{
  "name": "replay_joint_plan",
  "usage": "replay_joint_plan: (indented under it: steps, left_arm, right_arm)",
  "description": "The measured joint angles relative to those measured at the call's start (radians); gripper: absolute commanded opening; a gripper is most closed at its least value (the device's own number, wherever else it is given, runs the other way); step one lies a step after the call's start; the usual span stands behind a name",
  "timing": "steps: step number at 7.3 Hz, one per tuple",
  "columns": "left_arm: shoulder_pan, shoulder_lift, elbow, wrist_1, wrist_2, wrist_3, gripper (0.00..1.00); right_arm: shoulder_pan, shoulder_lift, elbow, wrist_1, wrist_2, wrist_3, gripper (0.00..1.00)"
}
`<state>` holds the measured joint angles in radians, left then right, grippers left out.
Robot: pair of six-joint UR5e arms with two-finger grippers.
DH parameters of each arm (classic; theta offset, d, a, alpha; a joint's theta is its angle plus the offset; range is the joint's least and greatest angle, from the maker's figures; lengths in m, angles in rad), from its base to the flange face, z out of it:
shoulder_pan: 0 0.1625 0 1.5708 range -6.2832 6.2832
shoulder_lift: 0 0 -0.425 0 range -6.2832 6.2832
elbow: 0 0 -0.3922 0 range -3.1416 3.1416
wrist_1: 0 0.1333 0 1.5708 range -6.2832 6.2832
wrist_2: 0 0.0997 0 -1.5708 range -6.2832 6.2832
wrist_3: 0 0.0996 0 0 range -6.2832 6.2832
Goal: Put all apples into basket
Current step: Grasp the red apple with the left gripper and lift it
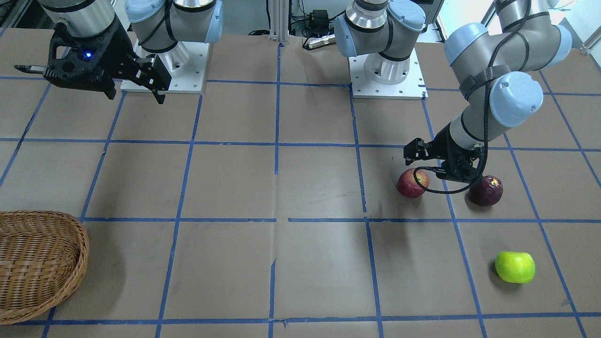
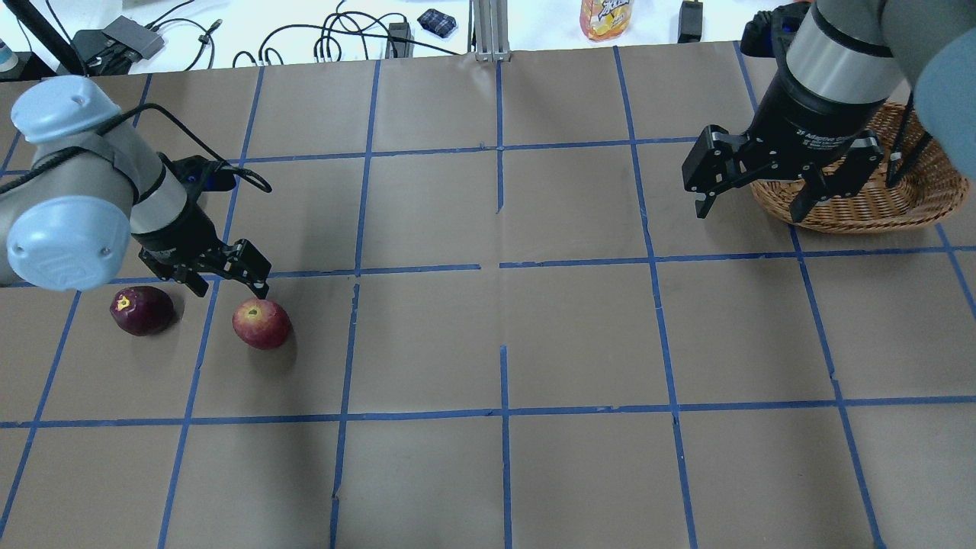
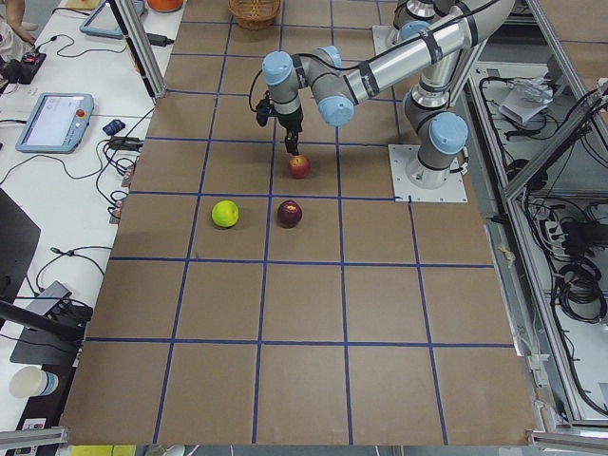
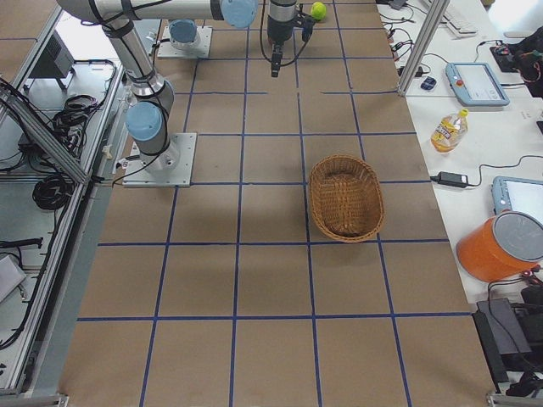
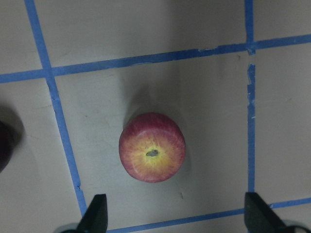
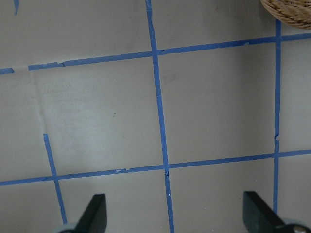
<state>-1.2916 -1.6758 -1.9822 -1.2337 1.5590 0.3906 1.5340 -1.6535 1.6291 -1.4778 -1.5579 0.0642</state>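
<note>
Three apples in all on the table [image 1: 319,178], namely one red apple [image 1: 413,183], one dark maroon apple [image 1: 486,190] and one green apple [image 1: 515,267]; one wicker basket [image 1: 40,263]; two two-finger grippers, the left gripper [image 2: 231,290] and the right gripper [image 2: 750,213]; one yellow drink bottle [image 4: 447,130] beside the table.

Red apple [image 5: 152,154] — yellow stem end; maroon apple [image 2: 142,309], perhaps purplish; green apple [image 1: 515,266]; tan basket [image 4: 345,199].

The red apple [image 5: 152,154] sits clear on all sides; the maroon apple [image 2: 142,309] lies well apart.
</note>
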Motion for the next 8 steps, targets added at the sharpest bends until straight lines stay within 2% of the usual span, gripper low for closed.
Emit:
replay_joint_plan:
  steps: [2, 5, 6, 7, 8]
  left_arm:
    - [0.004, -0.034, -0.045, 0.089, 0.000, 0.000, 1.00]
    - [0.005, -0.113, -0.056, 0.176, 0.001, 0.001, 1.00]
    - [0.005, -0.129, -0.059, 0.201, 0.004, 0.003, 0.94]
    - [0.005, -0.142, -0.064, 0.222, 0.005, 0.003, 0.83]
    - [0.005, -0.151, -0.073, 0.232, 0.004, 0.001, 0.31]
  right_arm:
    - [0.000, 0.000, 0.000, -0.001, 0.000, 0.013, 1.00]
    - [0.000, 0.002, 0.000, -0.012, 0.000, 0.019, 1.00]
    - [0.000, 0.002, 0.000, -0.015, 0.000, 0.019, 1.00]
    - [0.000, 0.002, 0.000, -0.015, -0.001, 0.020, 1.00]
    - [0.000, 0.002, 0.000, -0.015, -0.001, 0.021, 1.00]
